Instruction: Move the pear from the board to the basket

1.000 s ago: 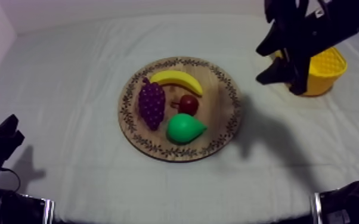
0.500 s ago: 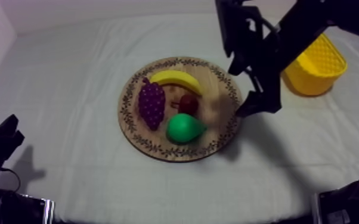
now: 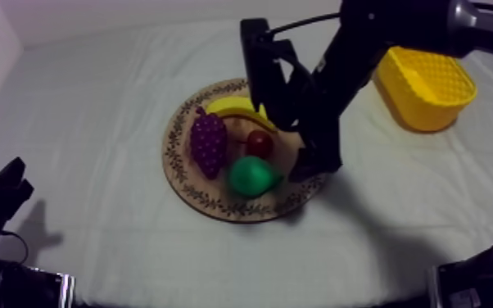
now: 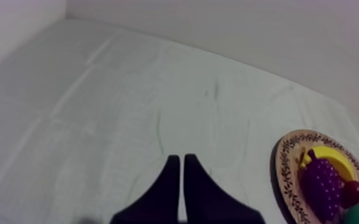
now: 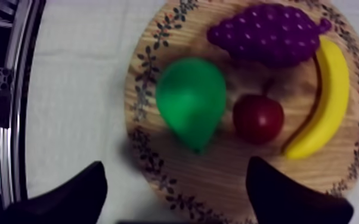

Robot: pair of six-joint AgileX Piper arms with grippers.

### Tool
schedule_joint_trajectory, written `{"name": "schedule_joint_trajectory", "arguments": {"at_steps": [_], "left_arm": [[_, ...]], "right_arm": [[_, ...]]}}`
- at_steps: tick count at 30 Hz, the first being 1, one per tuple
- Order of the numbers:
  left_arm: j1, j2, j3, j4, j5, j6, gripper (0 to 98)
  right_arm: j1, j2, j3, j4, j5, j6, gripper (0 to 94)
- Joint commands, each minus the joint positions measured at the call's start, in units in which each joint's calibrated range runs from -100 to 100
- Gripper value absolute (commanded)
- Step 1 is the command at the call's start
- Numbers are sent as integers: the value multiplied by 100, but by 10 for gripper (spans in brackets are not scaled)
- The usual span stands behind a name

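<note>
Lying creased, grey-white cloth [image 3: 86, 115] bears the wooden board [image 3: 178, 160]; right tool [image 5: 176, 179] apart above it, left tool [image 4: 179, 165] together.

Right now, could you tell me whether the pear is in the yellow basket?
No, the pear lies on the wooden board beside the small red fruit, apart from the yellow basket.

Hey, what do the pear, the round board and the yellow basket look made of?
The pear: probably plastic, smooth, uniform green with a faint sheen. The round board: wood, matte, visible grain, dark leaf pattern round the rim. The yellow basket: likely moulded plastic, even colour, fine lattice texture on its walls.
</note>
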Motion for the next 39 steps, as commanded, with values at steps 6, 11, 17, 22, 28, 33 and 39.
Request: {"name": "schedule_joint_trajectory", "arguments": {"at_steps": [6,11,17,22,28,33,39], "left_arm": [[0,-2,-5,-1,1,-1,1],[0,-2,-5,-1,1,-1,1],[0,-2,-5,-1,1,-1,1],[0,-2,-5,-1,1,-1,1],[0,-2,-5,-1,1,-1,1],[0,-2,-5,-1,1,-1,1],[0,-2,-5,-1,1,-1,1]], "right_arm": [[-148,667,-445,-113,27,-1,686],[-192,1087,-797,-162,27,0,679],[-226,1611,-1193,-188,72,4,660],[-237,1966,-1477,-214,179,11,635],[-241,2268,-1592,-223,178,70,592],[-246,2371,-1675,-219,224,78,510],[-216,2348,-1640,-217,235,121,385]]}}
